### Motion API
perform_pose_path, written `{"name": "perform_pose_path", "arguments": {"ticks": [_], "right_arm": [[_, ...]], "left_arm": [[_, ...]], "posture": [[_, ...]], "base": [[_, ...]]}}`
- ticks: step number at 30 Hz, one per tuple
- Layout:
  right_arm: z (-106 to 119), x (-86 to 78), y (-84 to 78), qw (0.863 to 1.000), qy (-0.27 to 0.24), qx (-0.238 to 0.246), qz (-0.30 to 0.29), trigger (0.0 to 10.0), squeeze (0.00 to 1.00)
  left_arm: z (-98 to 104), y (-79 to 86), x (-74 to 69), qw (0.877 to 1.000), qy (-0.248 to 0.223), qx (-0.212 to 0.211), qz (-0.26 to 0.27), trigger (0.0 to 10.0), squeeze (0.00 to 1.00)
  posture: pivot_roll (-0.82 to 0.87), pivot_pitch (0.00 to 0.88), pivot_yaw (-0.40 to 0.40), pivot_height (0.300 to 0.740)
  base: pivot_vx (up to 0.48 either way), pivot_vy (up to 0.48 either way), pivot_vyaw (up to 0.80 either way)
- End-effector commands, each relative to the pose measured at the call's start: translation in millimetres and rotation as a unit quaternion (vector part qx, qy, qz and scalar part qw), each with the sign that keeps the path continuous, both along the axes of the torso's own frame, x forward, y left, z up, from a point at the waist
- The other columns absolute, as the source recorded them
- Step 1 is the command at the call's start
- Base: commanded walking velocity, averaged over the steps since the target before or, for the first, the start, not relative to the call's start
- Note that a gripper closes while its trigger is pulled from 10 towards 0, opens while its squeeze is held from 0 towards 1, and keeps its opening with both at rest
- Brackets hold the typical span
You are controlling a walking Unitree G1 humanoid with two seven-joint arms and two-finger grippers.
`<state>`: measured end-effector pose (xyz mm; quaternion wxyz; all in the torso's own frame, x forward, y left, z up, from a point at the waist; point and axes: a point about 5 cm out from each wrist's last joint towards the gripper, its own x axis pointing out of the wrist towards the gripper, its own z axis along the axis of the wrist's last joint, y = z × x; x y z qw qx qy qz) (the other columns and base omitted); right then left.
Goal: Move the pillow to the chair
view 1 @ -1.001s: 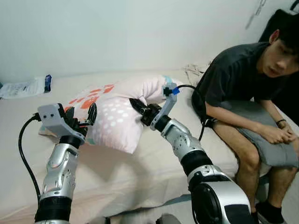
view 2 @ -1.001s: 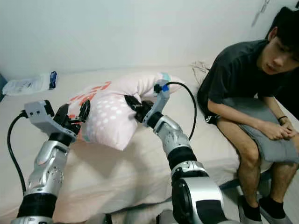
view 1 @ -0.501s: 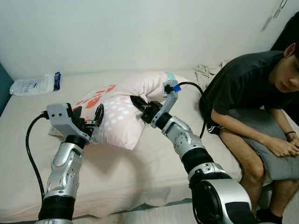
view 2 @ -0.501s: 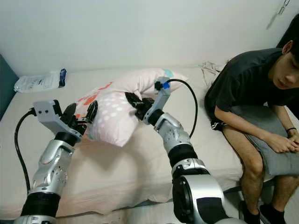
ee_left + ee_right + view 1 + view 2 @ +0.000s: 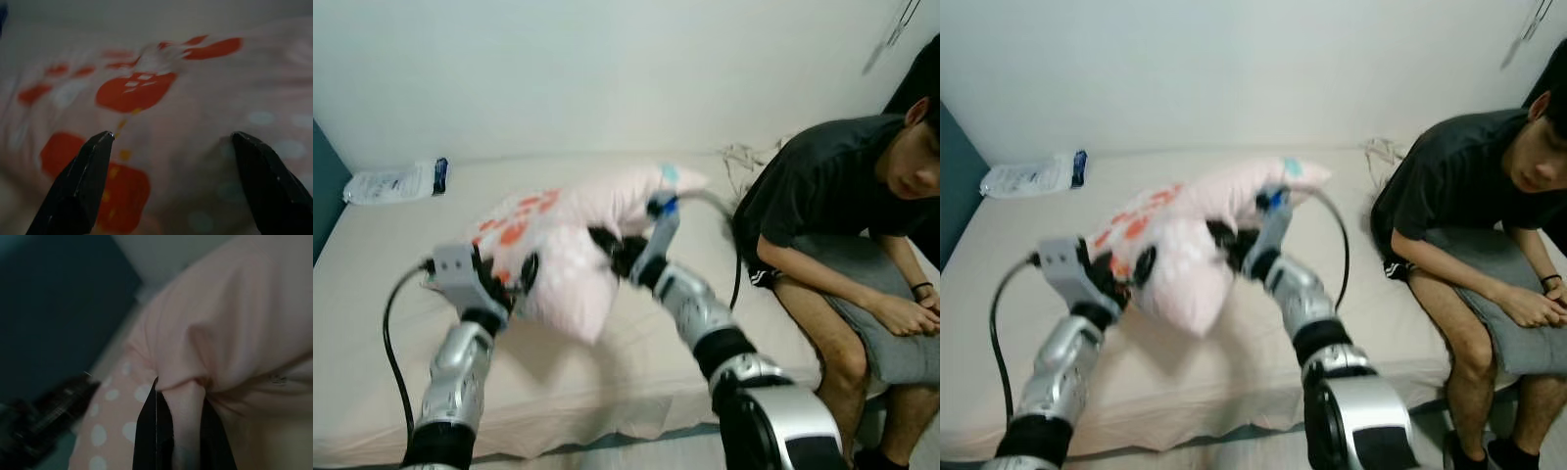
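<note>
The pink pillow [image 5: 573, 220], printed with red patches and white dots, hangs bunched over the bed [image 5: 372, 264] between my two arms. My right gripper [image 5: 607, 245] is shut on a fold of the pillow's fabric, and the right wrist view shows the cloth [image 5: 234, 323] pinched between the fingertips [image 5: 154, 421]. My left gripper [image 5: 512, 277] is open against the pillow's left end. In the left wrist view its fingers [image 5: 80, 181] stand wide apart with the red print [image 5: 132, 90] just ahead. No chair can be made out.
A person [image 5: 842, 196] in a dark shirt sits on the bed's right edge, close to my right arm. A white packet [image 5: 396, 181] lies at the bed's back left. Crumpled cloth [image 5: 744, 157] lies by the wall. A dark teal surface [image 5: 321, 186] borders the left.
The picture has gone blurry with motion. My left gripper sits a little lower and further right against the pillow. The right gripper keeps its hold on the fold.
</note>
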<state>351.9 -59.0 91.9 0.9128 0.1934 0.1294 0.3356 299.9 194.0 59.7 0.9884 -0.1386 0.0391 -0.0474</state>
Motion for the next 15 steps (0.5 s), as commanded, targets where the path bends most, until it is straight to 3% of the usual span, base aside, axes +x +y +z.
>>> {"name": "perform_pose_path", "arguments": {"ticks": [1, 4, 7, 9, 11, 12, 15], "right_arm": [[-15.4, -5.7, -7.3, 0.999, 0.015, -0.037, -0.02, 10.0, 0.0], [-29.4, -12.0, -14.4, 0.997, 0.036, -0.062, -0.035, 10.0, 0.0], [-80.8, -42.4, -49.4, 0.975, 0.128, -0.155, -0.094, 10.0, 0.0], [-91.8, -50.9, -58.4, 0.967, 0.148, -0.178, -0.107, 10.0, 0.0], [-116.4, -74.6, -77.2, 0.946, 0.195, -0.23, -0.119, 10.0, 0.0], [-116.4, -74.6, -77.2, 0.946, 0.195, -0.23, -0.119, 10.0, 0.0], [-144.9, -110.8, -97.8, 0.916, 0.253, -0.289, -0.114, 10.0, 0.0]], "left_arm": [[-21.8, -1.9, -11.3, 0.999, 0.04, 0.006, 0.001, 10.0, 0.0], [-33.5, 0.1, -18.2, 0.998, 0.064, 0.011, 0.008, 10.0, 0.0], [-76.2, 16.5, -50.5, 0.984, 0.168, 0.014, 0.062, 10.0, 0.0], [-85.3, 20.7, -59.1, 0.978, 0.192, 0.013, 0.076, 10.0, 0.0], [-104.9, 28.9, -81.5, 0.962, 0.252, 0.016, 0.104, 10.0, 0.0], [-104.9, 28.9, -81.5, 0.962, 0.252, 0.016, 0.104, 10.0, 0.0], [-130.2, 32.0, -117.3, 0.933, 0.337, 0.023, 0.129, 10.0, 0.0]], "posture": [[-0.03, 0.069, -0.038, 0.74], [-0.03, 0.069, -0.039, 0.74], [-0.03, 0.069, -0.036, 0.74], [-0.03, 0.067, -0.036, 0.74], [-0.03, 0.065, -0.033, 0.74], [-0.03, 0.065, -0.033, 0.74], [-0.03, 0.064, -0.032, 0.74]], "base": [[0.0, 0.0, 0.0], [0.0, 0.0, 0.0], [0.0, 0.0, 0.0], [0.0, 0.0, 0.0], [0.0, 0.0, 0.0], [0.0, 0.0, 0.0], [0.0, 0.0, 0.0]]}}
